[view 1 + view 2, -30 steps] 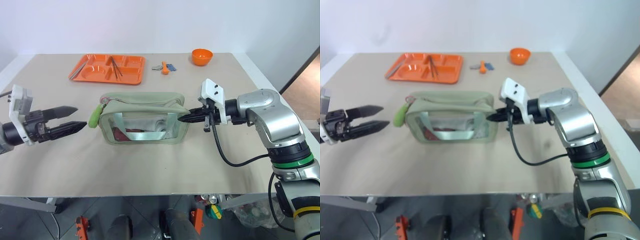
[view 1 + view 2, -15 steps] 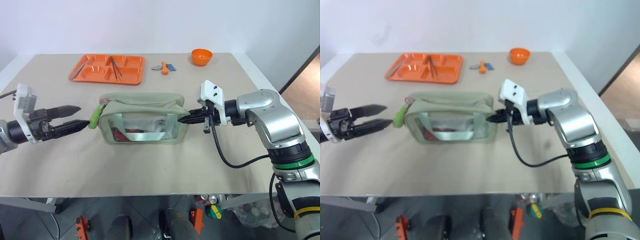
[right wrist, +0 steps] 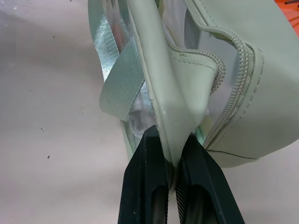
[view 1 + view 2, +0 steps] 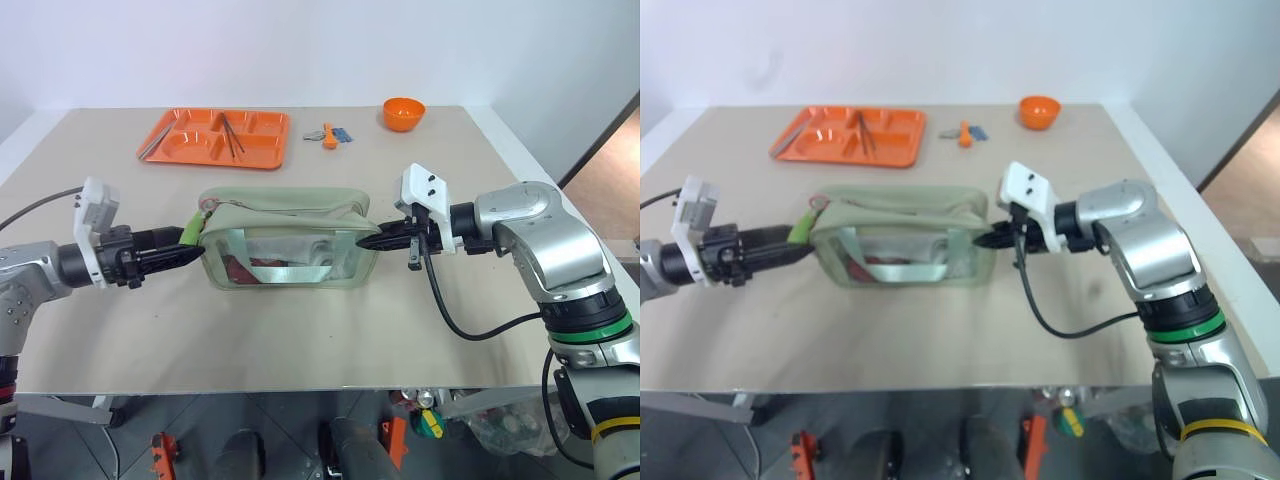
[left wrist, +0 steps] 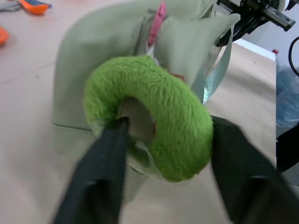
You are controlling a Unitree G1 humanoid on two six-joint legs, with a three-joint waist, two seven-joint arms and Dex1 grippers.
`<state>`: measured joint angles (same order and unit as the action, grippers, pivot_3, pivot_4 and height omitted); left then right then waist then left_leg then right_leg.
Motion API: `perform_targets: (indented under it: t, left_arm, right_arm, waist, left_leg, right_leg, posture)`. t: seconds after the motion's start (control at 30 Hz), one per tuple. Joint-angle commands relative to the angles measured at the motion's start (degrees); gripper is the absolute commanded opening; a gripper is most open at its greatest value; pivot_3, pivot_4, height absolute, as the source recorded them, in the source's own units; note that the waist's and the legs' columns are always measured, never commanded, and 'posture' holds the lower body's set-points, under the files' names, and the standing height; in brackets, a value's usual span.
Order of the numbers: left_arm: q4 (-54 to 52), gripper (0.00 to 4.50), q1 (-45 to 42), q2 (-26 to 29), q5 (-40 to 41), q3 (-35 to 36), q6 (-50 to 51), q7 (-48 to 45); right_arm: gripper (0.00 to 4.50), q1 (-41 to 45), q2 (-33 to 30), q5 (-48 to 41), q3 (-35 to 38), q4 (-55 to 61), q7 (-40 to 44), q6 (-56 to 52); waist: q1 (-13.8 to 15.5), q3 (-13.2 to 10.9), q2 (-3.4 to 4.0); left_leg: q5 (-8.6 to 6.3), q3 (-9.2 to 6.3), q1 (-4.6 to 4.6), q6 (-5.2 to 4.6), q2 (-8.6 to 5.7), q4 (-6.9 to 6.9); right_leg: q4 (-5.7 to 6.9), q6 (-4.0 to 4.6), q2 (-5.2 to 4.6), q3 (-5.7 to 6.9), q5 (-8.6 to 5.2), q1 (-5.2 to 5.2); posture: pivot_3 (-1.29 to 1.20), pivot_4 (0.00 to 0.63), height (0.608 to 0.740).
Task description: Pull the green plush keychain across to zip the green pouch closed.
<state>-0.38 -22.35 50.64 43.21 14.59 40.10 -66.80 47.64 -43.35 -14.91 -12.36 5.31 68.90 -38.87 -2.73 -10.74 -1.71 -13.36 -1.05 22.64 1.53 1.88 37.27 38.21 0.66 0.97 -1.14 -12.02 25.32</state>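
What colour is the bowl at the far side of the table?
Orange; the bowl shows best in the left eye view.

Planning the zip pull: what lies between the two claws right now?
The green pouch spans the stretch in the left eye view, green plush keychain at the left claw, right claw pinching its other end.

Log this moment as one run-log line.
left tool: closing around lime-green fuzzy ring-shaped plush keychain | right tool: shut on end of pale sage-green fabric pouch | zipper: open

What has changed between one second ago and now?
The left gripper moved right toward the green pouch, and its fingers came together around the green plush keychain. The right gripper stayed shut on the pouch's end; the pouch did not move.
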Motion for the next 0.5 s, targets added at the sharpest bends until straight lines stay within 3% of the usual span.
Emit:
perform_targets:
  t: [0.03, 0.13, 0.5]
  left_arm:
    - [0.0, 0.98, -1.5, 0.6, 0.0, 1.0, -0.8, -0.7]
    - [0.4, 0.03, -1.8, 1.1, -0.3, 1.5, -1.0, -0.9]
    - [4.8, 0.03, -7.2, 6.8, -0.4, 5.3, -2.5, -2.6]
  right_arm:
    - [0.0, -0.1, -0.4, -1.0, 1.2, 2.5, -0.3, -0.4]
    - [0.0, -0.1, -0.6, -1.1, 1.2, 2.6, -0.5, -0.5]
    - [0.0, 0.7, -0.2, -1.0, 0.1, 0.8, -0.5, 0.4]
  waist:
    - [0.0, 0.0, 0.0]
    - [0.0, 0.0, 0.0]
    - [0.0, 0.0, 0.0]
  left_leg:
    - [0.0, 0.0, 0.0, 0.0, 0.0, 0.0]
    - [0.0, 0.0, 0.0, 0.0, -0.01, 0.0]
    - [0.0, -0.03, 0.02, 0.0, 0.0, 0.0]
  right_leg:
    - [0.0, 0.0, 0.0, 0.0, 0.0, 0.0]
    - [0.0, 0.0, -0.01, 0.0, 0.0, 0.0]
    - [0.0, 0.0, 0.01, 0.02, 0.0, 0.01]
  posture:
    - [0.0, 0.15, 0.74]
    - [0.0, 0.15, 0.74]
    - [0.0, 0.15, 0.74]
